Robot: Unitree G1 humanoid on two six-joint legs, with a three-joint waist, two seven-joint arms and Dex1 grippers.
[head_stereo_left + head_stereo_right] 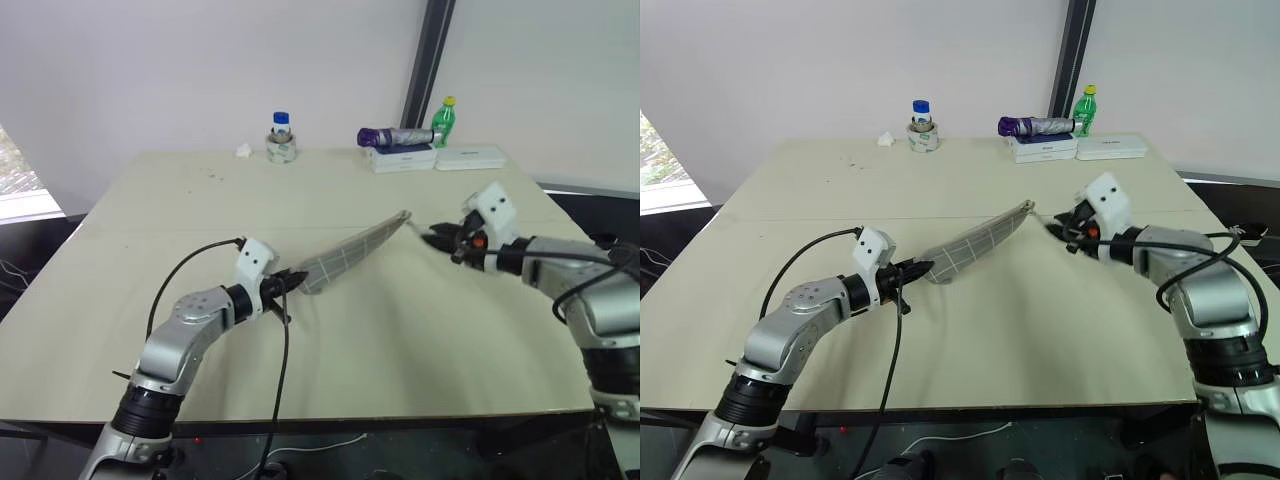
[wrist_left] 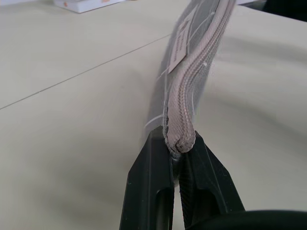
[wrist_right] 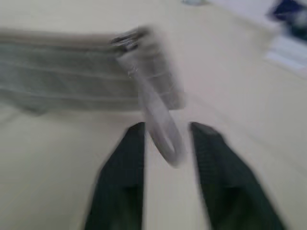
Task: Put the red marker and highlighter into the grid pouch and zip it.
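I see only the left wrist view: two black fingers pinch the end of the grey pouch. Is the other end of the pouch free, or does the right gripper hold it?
Observer: In the head views the right gripper sits just off the far end of the grid pouch, and the right wrist view shows its fingers apart, with the zipper pull hanging between them, not pinched.
Operator: Does the pouch lie on the table?
Observer: No. The left gripper holds its near end, and the pouch slants up from there above the table.
Operator: What stands behind it?
Observer: A green bottle and white boxes sit at the far edge.
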